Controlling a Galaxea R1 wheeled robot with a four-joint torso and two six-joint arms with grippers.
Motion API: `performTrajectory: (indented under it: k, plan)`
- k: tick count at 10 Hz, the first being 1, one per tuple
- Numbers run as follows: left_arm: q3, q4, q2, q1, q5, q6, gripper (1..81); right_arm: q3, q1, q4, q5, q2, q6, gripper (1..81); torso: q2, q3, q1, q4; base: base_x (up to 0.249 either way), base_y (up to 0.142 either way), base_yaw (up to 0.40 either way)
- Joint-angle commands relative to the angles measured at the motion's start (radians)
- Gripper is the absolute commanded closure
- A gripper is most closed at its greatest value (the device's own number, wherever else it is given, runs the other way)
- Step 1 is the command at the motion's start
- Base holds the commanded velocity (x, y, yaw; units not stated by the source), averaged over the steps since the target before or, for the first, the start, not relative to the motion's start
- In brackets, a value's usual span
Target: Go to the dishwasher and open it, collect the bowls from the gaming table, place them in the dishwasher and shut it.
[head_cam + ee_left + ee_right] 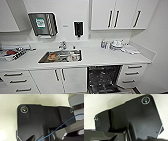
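The dishwasher (pixel 103 78) is built in under the white counter (pixel 100 57), right of the sink. It stands open: its dark inside with wire racks shows, and the door hangs down toward the floor at the lower edge of the head view. The bowls and the gaming table are out of view. Both wrist views look past the robot's own dark plate onto a pale surface.
A steel sink (pixel 60 56) holding some dishes is set in the counter, with a tap (pixel 62 45) behind it. Dishes and bottles (pixel 115 45) stand at the back right, more items (pixel 11 53) at the left. White drawers (pixel 130 73) are right of the dishwasher, white cupboard doors left of it; a wall closes the right side.
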Motion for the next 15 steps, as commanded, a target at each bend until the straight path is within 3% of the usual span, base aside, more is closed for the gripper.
performTrajectory:
  k: [1,2,3,8,9,10,14,15]
  plan:
    - [-0.035,0.012,0.019,-0.037,0.036,0.001,1.0,0.003,0.042,-0.009,-0.050,-0.006,-0.003,1.0,0.094,0.000,-0.061,0.000,0.000,0.000,0.000]
    - [-0.035,0.012,0.021,-0.037,0.036,0.001,1.0,0.003,0.040,-0.009,-0.050,-0.006,-0.003,1.0,0.129,0.000,-0.084,0.000,0.000,0.000,0.000]
    - [-0.035,0.012,0.021,-0.037,0.036,0.001,1.0,0.003,0.039,-0.009,-0.050,-0.006,-0.003,1.0,0.165,0.053,-0.106,0.000,0.000,0.000,0.000]
    - [-0.035,0.012,0.020,-0.036,0.036,0.001,1.0,0.003,0.040,-0.008,-0.050,-0.006,-0.003,1.0,0.324,0.185,-0.210,0.000,0.000,0.000,0.000]
    - [-0.035,0.012,0.021,-0.037,0.036,0.001,1.0,0.003,0.040,-0.009,-0.050,-0.006,-0.003,1.0,0.356,0.125,-0.231,0.000,0.000,0.000,0.000]
    - [-0.035,0.012,0.019,-0.037,0.036,0.001,1.0,0.003,0.040,-0.009,-0.050,-0.006,-0.003,1.0,0.383,0.149,-0.249,0.000,0.000,0.000,0.000]
    - [-0.035,0.012,0.019,-0.036,0.036,0.001,1.0,0.003,0.045,-0.009,-0.050,-0.003,-0.003,1.0,0.504,0.167,-0.328,0.000,0.000,0.000,0.000]
    - [-0.035,0.012,0.019,-0.034,0.036,0.001,1.0,0.003,0.043,-0.011,-0.050,-0.003,-0.003,1.0,0.442,0.167,-0.288,0.000,0.000,0.000,0.000]
